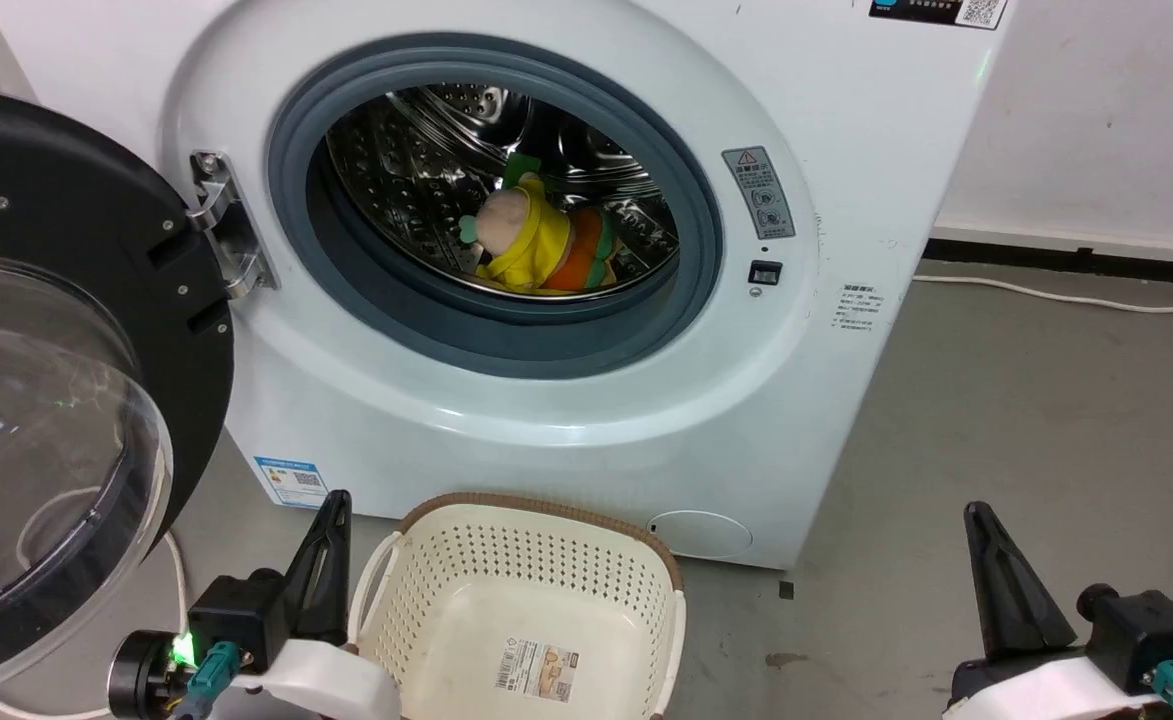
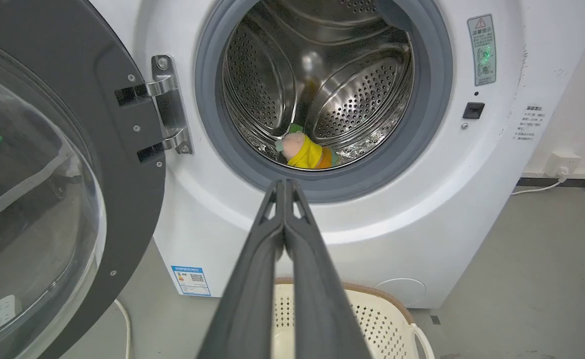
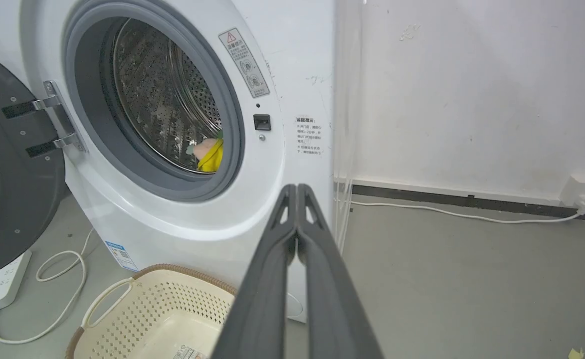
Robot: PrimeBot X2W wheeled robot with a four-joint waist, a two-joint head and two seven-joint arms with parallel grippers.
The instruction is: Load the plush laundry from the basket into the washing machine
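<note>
Left gripper (image 2: 285,188): fingers pressed together, holding nothing.
Right gripper (image 3: 297,192): closed, empty.
Plush laundry (image 1: 536,245): inside washing machine (image 1: 506,420); probably light, squashy; pinch mid-body.

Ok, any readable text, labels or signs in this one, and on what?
No wording is legible.
Warning label, washing machine front: red triangle sign, print too small.
Blue sticker, its lower corner: QR code, text blurred.
Printed notice beside the door: too small.
Barcode sticker in the basket: print unreadable.

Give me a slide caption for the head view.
Plush laundry inside the washing machine, basket empty, left gripper and right gripper shut.
</note>
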